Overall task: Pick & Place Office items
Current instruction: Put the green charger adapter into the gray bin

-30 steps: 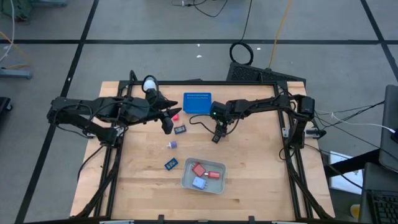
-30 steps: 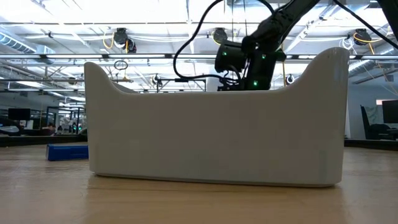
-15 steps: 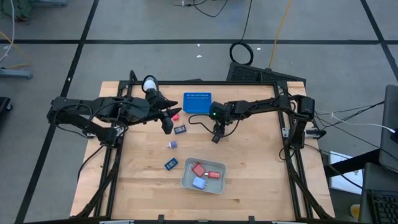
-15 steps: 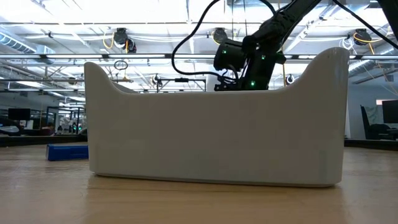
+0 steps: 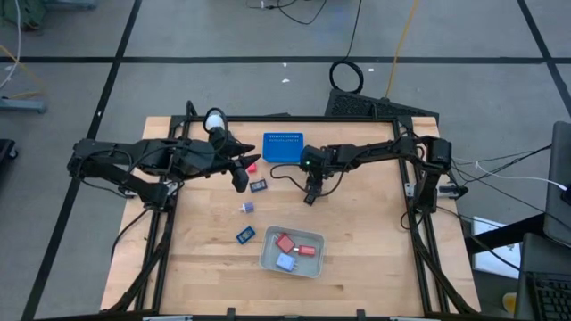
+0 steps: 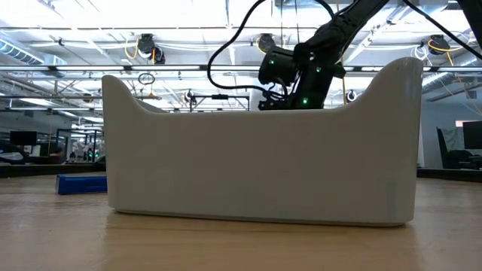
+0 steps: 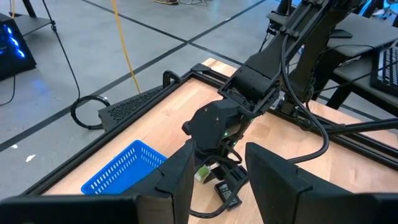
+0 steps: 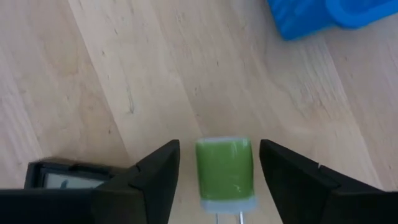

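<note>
My right gripper point(image 5: 311, 191) points down at the table's middle, open. In the right wrist view its fingers point(image 8: 219, 186) stand on either side of a small green piece point(image 8: 224, 167), with a gap on each side. A black piece point(image 8: 62, 175) lies close beside it. My left gripper point(image 5: 241, 176) hovers open left of centre, touching nothing. On the wood lie a red piece point(image 5: 252, 167), a black piece point(image 5: 260, 186), a purple piece point(image 5: 247, 208) and a blue piece point(image 5: 245, 235). The grey tray point(image 5: 268, 259) holds two red pieces and a pale blue one.
A blue perforated basket point(image 5: 283, 147) sits near the far edge, just behind my right gripper. A white ball point(image 5: 214, 119) stands at the far left corner. In the low view the tray's wall point(image 6: 256, 165) hides most of the table. Bare wood lies to the right.
</note>
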Available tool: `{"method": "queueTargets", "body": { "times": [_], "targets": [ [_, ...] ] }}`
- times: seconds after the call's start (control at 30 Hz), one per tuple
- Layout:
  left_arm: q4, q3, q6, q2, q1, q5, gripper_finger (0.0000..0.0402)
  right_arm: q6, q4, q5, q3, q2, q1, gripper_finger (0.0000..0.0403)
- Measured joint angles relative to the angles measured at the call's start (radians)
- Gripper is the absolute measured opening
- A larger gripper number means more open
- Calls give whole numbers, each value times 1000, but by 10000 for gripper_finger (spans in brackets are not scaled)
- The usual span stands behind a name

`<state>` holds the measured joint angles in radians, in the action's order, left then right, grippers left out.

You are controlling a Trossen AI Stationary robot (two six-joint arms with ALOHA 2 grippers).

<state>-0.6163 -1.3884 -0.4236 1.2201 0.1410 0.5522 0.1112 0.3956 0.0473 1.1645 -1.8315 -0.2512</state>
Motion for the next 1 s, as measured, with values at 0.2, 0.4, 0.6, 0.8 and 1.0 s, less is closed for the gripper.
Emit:
{"method": "queueTargets", "body": {
  "times": [0.2,0.4,0.6,0.8,1.0],
  "targets": [
    [0,0,1,0,0,0,145,0,-36,-24,-60,2,0,227],
    [0,0,10,0,0,5,145,-21,-68,-25,-107,7,0,215],
    [1,0,4,0,0,7,145,-23,-75,-25,-109,6,7,135],
    [16,0,3,0,6,8,145,-21,-86,-24,-110,4,11,127],
    [27,0,10,0,21,8,145,11,-103,-22,-111,12,11,127]
  ]
}}
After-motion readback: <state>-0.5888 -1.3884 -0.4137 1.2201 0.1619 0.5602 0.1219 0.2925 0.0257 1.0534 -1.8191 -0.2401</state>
